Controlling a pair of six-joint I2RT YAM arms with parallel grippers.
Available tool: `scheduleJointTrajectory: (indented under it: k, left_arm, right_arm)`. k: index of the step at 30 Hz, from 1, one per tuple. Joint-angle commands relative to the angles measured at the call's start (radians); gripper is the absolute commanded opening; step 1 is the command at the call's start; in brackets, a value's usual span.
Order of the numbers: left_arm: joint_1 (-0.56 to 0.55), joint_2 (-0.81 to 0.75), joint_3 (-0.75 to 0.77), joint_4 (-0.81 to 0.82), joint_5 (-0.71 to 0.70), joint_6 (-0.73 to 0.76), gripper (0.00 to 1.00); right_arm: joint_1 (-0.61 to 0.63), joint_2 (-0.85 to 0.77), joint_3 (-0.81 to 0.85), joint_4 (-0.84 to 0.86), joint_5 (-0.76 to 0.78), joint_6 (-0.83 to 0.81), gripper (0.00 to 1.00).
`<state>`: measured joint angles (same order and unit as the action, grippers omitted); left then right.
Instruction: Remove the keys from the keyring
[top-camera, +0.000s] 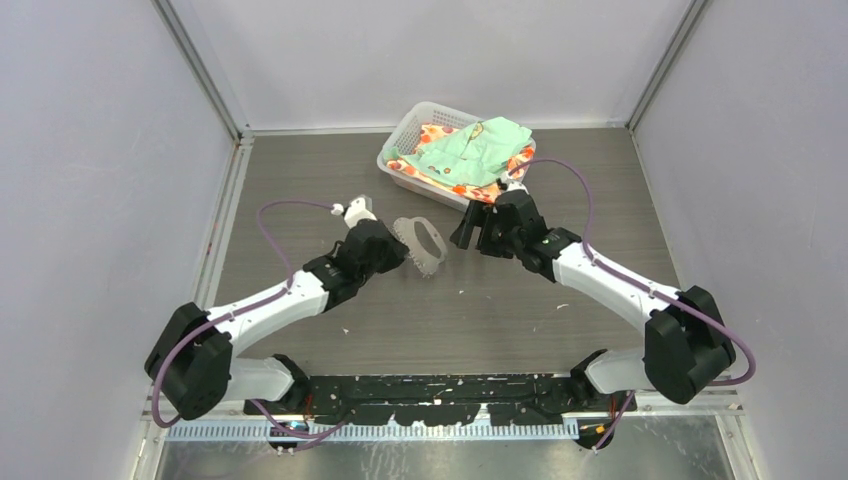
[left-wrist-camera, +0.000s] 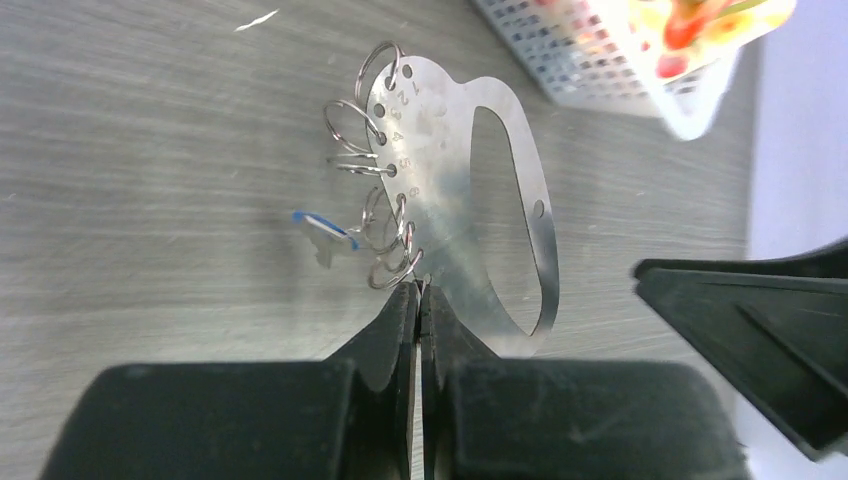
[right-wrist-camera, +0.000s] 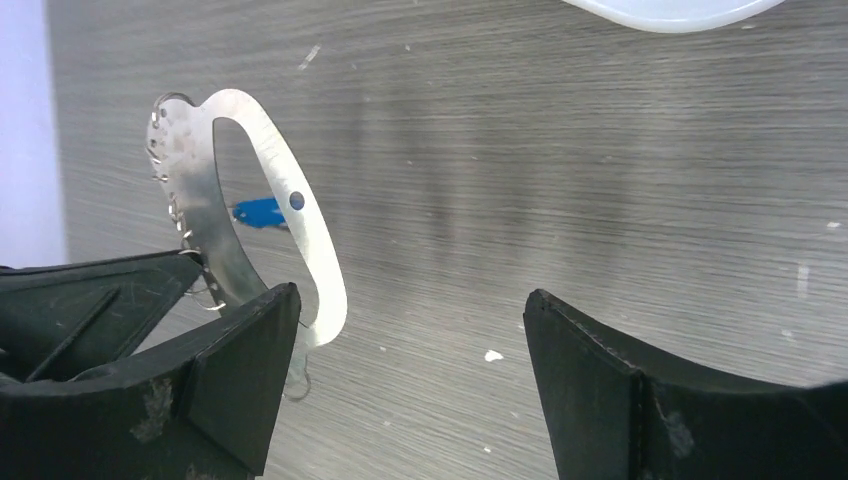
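The keyring (top-camera: 423, 245) is a thin silvery oval plate (left-wrist-camera: 450, 190) with a large cut-out, numbered holes and several wire split rings (left-wrist-camera: 385, 235) along one edge. A small key with a blue head (left-wrist-camera: 325, 232) hangs from one ring; in the right wrist view that blue key (right-wrist-camera: 258, 211) shows behind the plate (right-wrist-camera: 200, 200). My left gripper (left-wrist-camera: 418, 290) is shut on the plate's near edge beside the lowest ring and holds it on edge above the table. My right gripper (right-wrist-camera: 410, 310) is open just right of the keyring, and its left finger (right-wrist-camera: 235, 370) stands close to the plate's rim.
A white mesh basket (top-camera: 400, 150) with green and flowered cloths (top-camera: 475, 150) stands at the back centre, just beyond the right gripper (top-camera: 468, 232). Pale specks (right-wrist-camera: 492, 355) lie scattered on the grey wood-grain table. Side walls close in left and right.
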<state>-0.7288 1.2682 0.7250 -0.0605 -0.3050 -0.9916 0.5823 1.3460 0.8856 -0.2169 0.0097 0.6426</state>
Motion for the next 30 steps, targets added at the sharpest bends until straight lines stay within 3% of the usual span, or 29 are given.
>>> scheduleJointTrajectory:
  k: [1,9,14,20,27,30]
  left_arm:
    - [0.038,-0.029,-0.018,0.228,0.125,0.013,0.0]
    - [0.069,-0.036,0.012,0.298,0.228,-0.026,0.01]
    - [0.072,-0.034,0.02,0.314,0.281,-0.03,0.01]
    - [0.074,-0.033,0.021,0.348,0.353,-0.018,0.01]
    - [0.074,-0.019,0.024,0.372,0.411,-0.016,0.01]
    - [0.075,-0.015,0.023,0.387,0.431,0.0,0.01]
  right_arm:
    - [-0.02,-0.026,-0.058,0.206,-0.104,0.194,0.87]
    - [-0.04,-0.06,-0.135,0.421,-0.18,0.278,0.87]
    - [-0.065,-0.052,-0.135,0.507,-0.24,0.31,0.8]
    - [-0.071,-0.037,-0.053,0.449,-0.301,0.271,0.49]
    - [-0.071,-0.039,0.027,0.363,-0.393,0.191,0.35]
    - [-0.07,-0.038,0.09,0.274,-0.431,0.124,0.03]
